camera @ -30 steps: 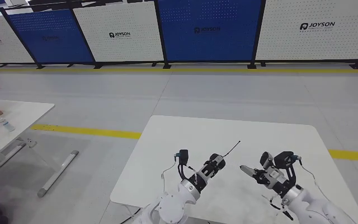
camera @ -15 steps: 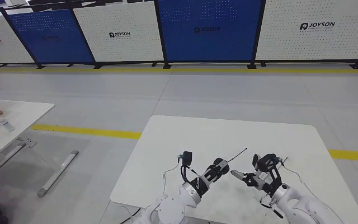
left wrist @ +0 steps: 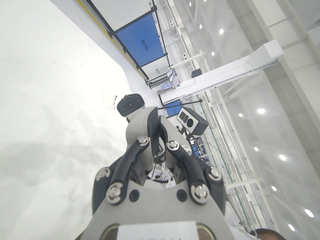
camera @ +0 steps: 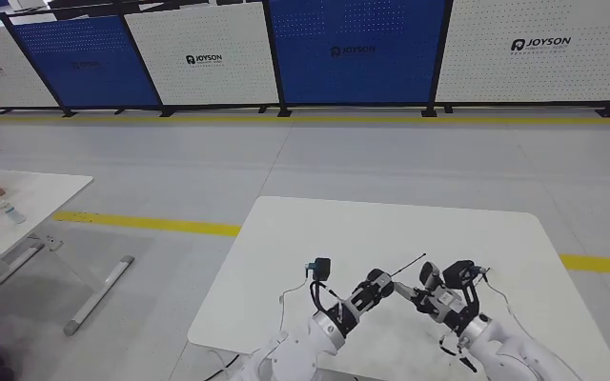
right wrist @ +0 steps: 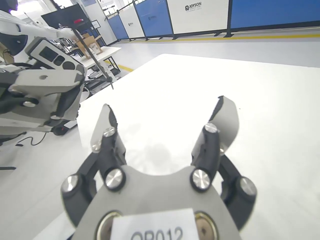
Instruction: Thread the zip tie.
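**Top view:** Over the white table (camera: pixel 315 229), the left gripper (camera: pixel 379 282) clamps 1 end of a black zip tie (camera: pixel 408 263). The thin strap juts away from the gripper's tips and slants clear of the tabletop. The right gripper (camera: pixel 416 283) sits just beside the left one, tips turned toward it and close to the strap. Whether it touches the strap cannot be told here.

**Left wrist view:** The left gripper's 2 fingers (left wrist: pixel 140 131) press together on the zip tie (left wrist: pixel 180 102). The strap runs out sideways from their tips to a small knob at its free end. 1 black-tipped finger (left wrist: pixel 131 104) of the right gripper stands just past the left tips, with the table (left wrist: pixel 50 63) beyond.

**Right wrist view:** The right gripper (right wrist: pixel 166 113) is released, its 2 fingers spread wide above the table (right wrist: pixel 250 88). The left gripper sits off to 1 side. The zip tie (right wrist: pixel 97 66) slants ahead of the nearer right finger, its end apart from both.
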Robot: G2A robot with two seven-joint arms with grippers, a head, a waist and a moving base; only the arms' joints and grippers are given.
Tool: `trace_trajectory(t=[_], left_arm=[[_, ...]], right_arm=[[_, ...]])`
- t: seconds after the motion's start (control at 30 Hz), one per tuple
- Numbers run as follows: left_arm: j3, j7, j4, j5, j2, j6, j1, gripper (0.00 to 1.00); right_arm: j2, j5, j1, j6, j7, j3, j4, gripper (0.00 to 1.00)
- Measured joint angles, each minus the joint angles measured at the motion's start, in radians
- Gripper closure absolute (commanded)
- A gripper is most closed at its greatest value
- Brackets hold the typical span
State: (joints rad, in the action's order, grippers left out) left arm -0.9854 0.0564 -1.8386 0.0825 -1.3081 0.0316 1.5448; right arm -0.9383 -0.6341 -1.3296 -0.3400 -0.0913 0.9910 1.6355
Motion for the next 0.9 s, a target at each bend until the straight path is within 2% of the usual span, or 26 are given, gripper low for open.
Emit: trace_trajectory(t=[0.13,0.3,0.77,0.9], left_arm=[[0.004,-0.01,0.0,0.015,0.001,0.004,0.001,1.0],[0.018,-0.021,0.007,0.03,-0.001,0.001,-0.005,1.0],[0.046,-0.019,0.035,0.021,-0.006,-0.014,-0.034,1.0],[0.051,-0.02,0.039,0.019,-0.007,-0.013,-0.037,1.0]], right_arm=[[-0.003,-0.003,0.016,0.0,0.011,-0.016,-0.023,0.71],[-0.003,0.003,0.029,0.0,0.0,-0.045,-0.004,0.71],[0.025,0.026,0.051,0.0,0.053,-0.098,0.006,0.77],[0.034,0.024,0.055,0.0,0.069,-0.108,0.005,0.72]])
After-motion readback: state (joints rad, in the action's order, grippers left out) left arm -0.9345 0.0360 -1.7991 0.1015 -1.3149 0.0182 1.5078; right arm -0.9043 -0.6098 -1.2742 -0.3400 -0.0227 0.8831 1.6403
